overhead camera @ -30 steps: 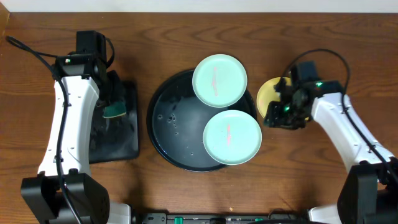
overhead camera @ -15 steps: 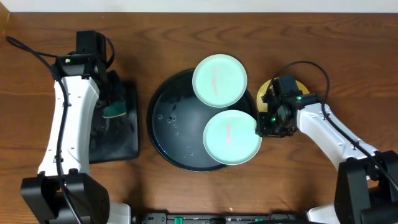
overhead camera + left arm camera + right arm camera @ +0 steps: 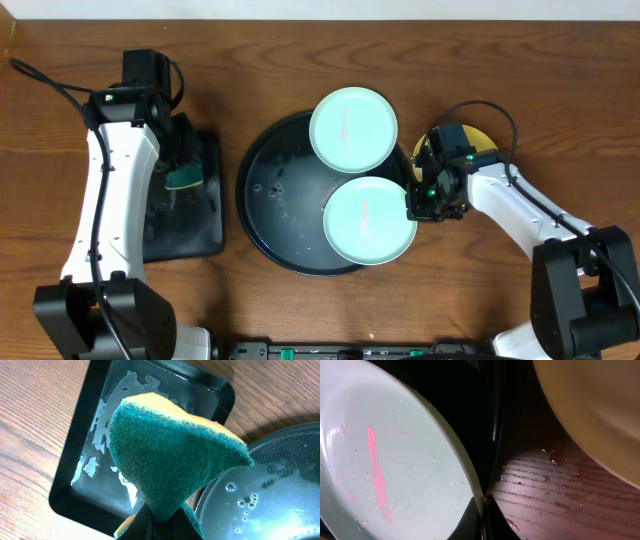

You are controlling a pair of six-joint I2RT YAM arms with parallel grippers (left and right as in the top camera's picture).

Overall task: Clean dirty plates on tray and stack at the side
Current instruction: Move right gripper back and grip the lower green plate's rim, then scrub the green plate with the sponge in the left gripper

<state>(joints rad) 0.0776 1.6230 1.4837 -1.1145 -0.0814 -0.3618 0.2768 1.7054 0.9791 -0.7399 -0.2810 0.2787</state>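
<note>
Two pale turquoise plates streaked with pink lie on the round black tray [image 3: 270, 200]: one at the back [image 3: 352, 129], one at the front right [image 3: 368, 219]. The pale yellow plate [image 3: 478, 139] lies on the table right of the tray, mostly under my right arm; it also shows in the right wrist view [image 3: 600, 410]. My right gripper [image 3: 418, 198] is shut on the right rim of the front turquoise plate [image 3: 385, 450], its fingers [image 3: 482, 510] pinching the edge. My left gripper [image 3: 183, 165] is shut on a green and yellow sponge [image 3: 170, 455] above the rectangular tray.
A rectangular black tray [image 3: 205, 235] with water in it sits left of the round tray; it also shows in the left wrist view [image 3: 75, 485]. The round tray's wet surface [image 3: 280, 495] has droplets. Bare wood table lies all round.
My right gripper has moved left from above the yellow plate to the front turquoise plate's right rim and closed on it. That plate has shifted slightly left. The left arm has not moved.
</note>
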